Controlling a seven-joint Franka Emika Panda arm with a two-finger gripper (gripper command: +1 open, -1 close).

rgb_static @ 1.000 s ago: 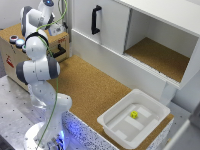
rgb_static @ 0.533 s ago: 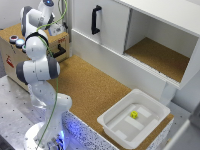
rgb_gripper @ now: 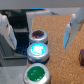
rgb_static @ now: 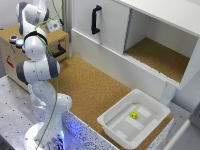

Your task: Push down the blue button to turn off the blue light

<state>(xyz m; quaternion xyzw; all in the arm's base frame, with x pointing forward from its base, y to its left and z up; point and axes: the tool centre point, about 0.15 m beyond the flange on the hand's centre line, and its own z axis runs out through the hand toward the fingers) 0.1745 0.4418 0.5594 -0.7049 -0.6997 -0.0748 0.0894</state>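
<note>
In the wrist view the blue button [rgb_gripper: 38, 49] glows pale blue-white in a silvery rim. It sits between a red-capped button [rgb_gripper: 38, 35] and a green-capped button [rgb_gripper: 36, 74], all in one row on a cork-topped box. My gripper [rgb_gripper: 37, 31] is open and empty above the row, with one finger [rgb_gripper: 6, 31] on each side of the buttons and not touching them. In the exterior view the buttons [rgb_static: 19, 42] show on the wooden box [rgb_static: 12, 57] at the exterior view's left. The gripper there is mostly hidden behind the arm.
A white cabinet with a black handle [rgb_static: 95, 20] and an open compartment [rgb_static: 160, 55] stands at the back. A white tray [rgb_static: 152, 125] holding a small yellow object [rgb_static: 134, 114] sits on the cork surface [rgb_static: 95, 90]. The wooden box has a black handle [rgb_static: 60, 50].
</note>
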